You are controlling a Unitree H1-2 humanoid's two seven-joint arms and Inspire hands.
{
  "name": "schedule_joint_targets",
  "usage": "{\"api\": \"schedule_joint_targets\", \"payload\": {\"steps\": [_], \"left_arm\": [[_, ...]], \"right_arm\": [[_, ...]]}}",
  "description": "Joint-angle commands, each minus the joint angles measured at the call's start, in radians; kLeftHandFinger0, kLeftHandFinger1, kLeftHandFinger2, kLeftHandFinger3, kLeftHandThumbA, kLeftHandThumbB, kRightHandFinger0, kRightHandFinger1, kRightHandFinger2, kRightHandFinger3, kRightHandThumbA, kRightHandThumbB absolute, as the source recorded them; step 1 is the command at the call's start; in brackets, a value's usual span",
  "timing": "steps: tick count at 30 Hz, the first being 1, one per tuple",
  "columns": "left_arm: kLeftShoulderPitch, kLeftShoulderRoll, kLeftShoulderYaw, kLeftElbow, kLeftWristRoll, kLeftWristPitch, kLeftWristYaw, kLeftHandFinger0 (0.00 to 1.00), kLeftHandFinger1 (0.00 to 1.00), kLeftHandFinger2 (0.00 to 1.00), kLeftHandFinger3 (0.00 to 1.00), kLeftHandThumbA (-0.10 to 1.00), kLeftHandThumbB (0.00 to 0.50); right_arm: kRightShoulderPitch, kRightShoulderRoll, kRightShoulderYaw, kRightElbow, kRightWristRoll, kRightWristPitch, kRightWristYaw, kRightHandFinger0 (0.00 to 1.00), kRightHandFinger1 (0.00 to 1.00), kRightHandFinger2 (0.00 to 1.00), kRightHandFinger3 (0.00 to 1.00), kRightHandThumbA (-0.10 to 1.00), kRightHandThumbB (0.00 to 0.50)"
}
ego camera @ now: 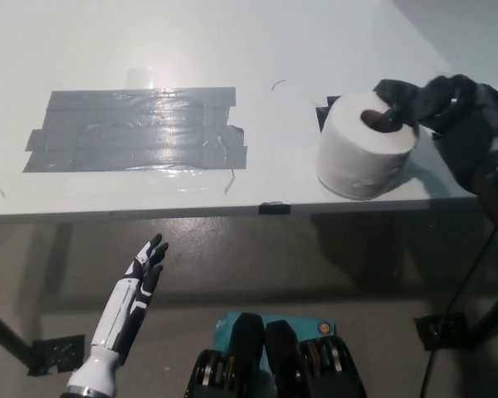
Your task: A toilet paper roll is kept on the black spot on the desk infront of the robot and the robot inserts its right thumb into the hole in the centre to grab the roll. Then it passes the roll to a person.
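Fingers (396, 93) of the black right hand (415, 104) are wrapped over the top of the toilet paper roll (361, 149), with one of them pushed down into the hole at its centre — the roll is gripped. It is seen tilted, its top leaning toward the hand, at the right end of the white bench (232, 41), close to the near edge. A dark patch (323, 114) is partly covered by the roll's far left side. A broad patch of grey tape (137, 128) is stuck flat on the bench, well apart to the left. The white left hand (141, 278) is held below the bench edge at lower left — fingers spread, nothing grasped.
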Motion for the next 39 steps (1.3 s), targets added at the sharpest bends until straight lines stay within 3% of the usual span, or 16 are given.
{"api": "schedule_joint_targets", "payload": {"steps": [1,2,5,10,11,13,18,19,23,26,29,33,39], "left_arm": [[-0.034,0.002,0.001,-0.008,0.001,-0.012,0.000,1.00,1.00,1.00,1.00,1.00,0.148],[-0.045,0.002,0.000,0.002,0.005,-0.022,0.002,1.00,1.00,1.00,1.00,1.00,0.139],[-0.070,-0.003,0.000,0.022,0.004,-0.031,0.006,1.00,1.00,1.00,1.00,1.00,0.132],[-0.100,-0.010,0.000,0.041,0.015,-0.034,0.017,1.00,1.00,1.00,1.00,1.00,0.132],[-0.108,-0.010,0.000,0.040,0.017,-0.027,0.017,1.00,1.00,1.00,1.00,1.00,0.134],[-0.120,-0.012,0.003,0.042,0.016,-0.024,0.019,1.00,1.00,1.00,1.00,1.00,0.123],[-0.158,-0.013,0.004,0.054,0.016,-0.017,0.020,1.00,1.00,1.00,1.00,1.00,0.120],[-0.169,-0.014,0.005,0.058,0.012,-0.018,0.018,1.00,1.00,1.00,1.00,1.00,0.123],[-0.195,-0.015,0.003,0.059,0.010,-0.016,0.013,1.00,1.00,1.00,1.00,1.00,0.119],[-0.218,-0.022,-0.001,0.069,0.011,-0.024,0.014,1.00,1.00,1.00,1.00,1.00,0.124],[-0.217,-0.023,-0.002,0.059,0.018,-0.018,0.015,1.00,1.00,1.00,1.00,1.00,0.129],[-0.214,-0.020,-0.003,0.050,0.016,-0.021,0.010,1.00,1.00,1.00,1.00,1.00,0.101],[-0.204,-0.019,-0.006,0.045,0.020,-0.016,0.008,1.00,1.00,1.00,1.00,1.00,0.125]], "right_arm": [[0.038,-0.024,-0.254,0.000,0.263,0.016,-0.027,0.20,0.69,1.00,1.00,-0.10,0.226],[0.055,-0.029,-0.310,-0.004,0.300,0.003,-0.019,0.27,0.75,1.00,1.00,-0.10,0.223],[0.075,-0.033,-0.472,-0.003,0.416,0.022,0.008,0.15,0.63,1.00,1.00,-0.10,0.219],[0.101,-0.024,-0.659,-0.014,0.528,0.046,0.039,0.09,0.58,0.97,1.00,-0.10,0.214],[0.108,-0.019,-0.692,-0.021,0.554,0.047,0.051,0.05,0.56,0.95,1.00,-0.10,0.178],[0.117,-0.011,-0.758,-0.032,0.593,0.062,0.062,0.00,0.49,0.89,1.00,-0.10,0.181],[0.116,-0.001,-0.857,-0.045,0.637,0.082,0.076,0.00,0.33,0.69,1.00,-0.10,0.170],[0.116,0.000,-0.884,-0.047,0.654,0.095,0.083,0.00,0.33,0.71,1.00,-0.10,0.152],[0.134,0.024,-0.948,-0.116,0.697,0.132,0.084,0.00,0.21,0.65,1.00,-0.10,0.142],[0.160,0.058,-0.989,-0.267,0.752,0.228,0.086,0.00,0.29,0.75,1.00,-0.10,0.078],[0.209,0.119,-0.995,-0.473,0.824,0.313,0.062,0.00,0.38,0.78,1.00,-0.10,0.101],[0.296,0.178,-0.897,-0.720,0.971,0.315,0.016,0.00,0.46,0.83,1.00,-0.10,0.110],[0.428,0.201,-0.709,-1.048,1.221,0.315,-0.092,0.00,0.52,0.91,1.00,-0.10,0.087]]}}
